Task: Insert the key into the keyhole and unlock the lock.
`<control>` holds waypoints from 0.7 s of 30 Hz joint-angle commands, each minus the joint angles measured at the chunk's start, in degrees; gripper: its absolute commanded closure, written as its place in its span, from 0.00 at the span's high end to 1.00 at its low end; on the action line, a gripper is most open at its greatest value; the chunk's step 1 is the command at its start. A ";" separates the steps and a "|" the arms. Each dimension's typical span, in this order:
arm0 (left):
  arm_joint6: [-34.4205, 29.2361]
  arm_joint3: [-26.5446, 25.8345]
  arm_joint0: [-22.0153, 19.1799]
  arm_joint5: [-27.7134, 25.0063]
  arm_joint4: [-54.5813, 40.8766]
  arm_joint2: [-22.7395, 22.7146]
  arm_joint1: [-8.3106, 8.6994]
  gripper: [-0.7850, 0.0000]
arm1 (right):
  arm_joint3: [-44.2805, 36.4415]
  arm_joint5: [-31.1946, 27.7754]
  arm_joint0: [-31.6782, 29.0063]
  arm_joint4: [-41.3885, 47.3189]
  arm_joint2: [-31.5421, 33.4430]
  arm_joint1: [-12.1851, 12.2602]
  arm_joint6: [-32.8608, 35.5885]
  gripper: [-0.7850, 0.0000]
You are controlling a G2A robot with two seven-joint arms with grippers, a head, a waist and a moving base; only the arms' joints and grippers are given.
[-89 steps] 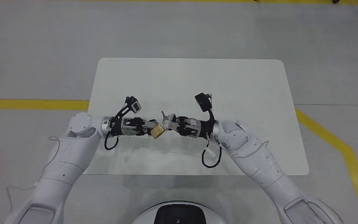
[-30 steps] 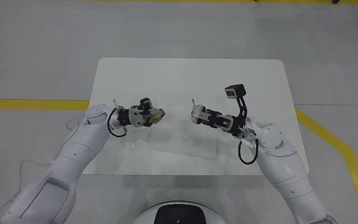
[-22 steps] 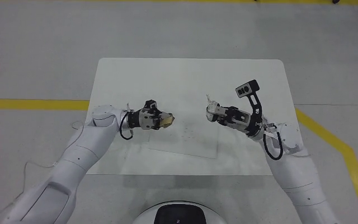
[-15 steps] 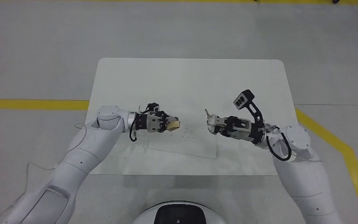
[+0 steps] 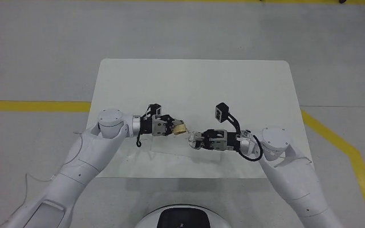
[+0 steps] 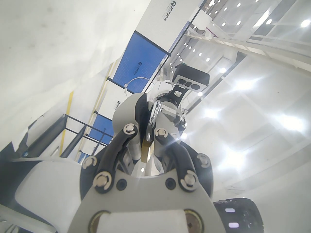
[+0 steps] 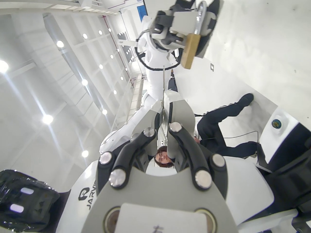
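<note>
Glossy white arm shells (image 5: 85,154); black cables (image 5: 252,155) loop near the black camera bracket (image 5: 223,114); silver screws (image 6: 100,179) stud black linkages (image 6: 119,144) on the left gripper (image 6: 148,122).

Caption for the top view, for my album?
Left tool holds a brass padlock close to the right tool's thin metal key.

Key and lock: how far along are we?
Done: both are picked up. The left claw grips the padlock by its shackle; the right claw pinches the key. In hand: the two are held facing each other above the table, key tip short of the padlock. Left: insertion and the turn; the shackle looks shut.
</note>
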 commanded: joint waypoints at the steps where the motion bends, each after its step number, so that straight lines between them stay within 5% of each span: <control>1: 1.15 -1.91 1.17 -0.09 0.84 -0.84 0.35 0.00 | -0.24 0.09 0.02 -0.76 -0.55 0.00 -0.12 0.00; 21: 5.44 -4.48 3.43 5.28 -0.30 -2.75 0.70 0.00 | -0.32 0.57 0.15 -1.02 -3.36 -0.29 -1.78 0.00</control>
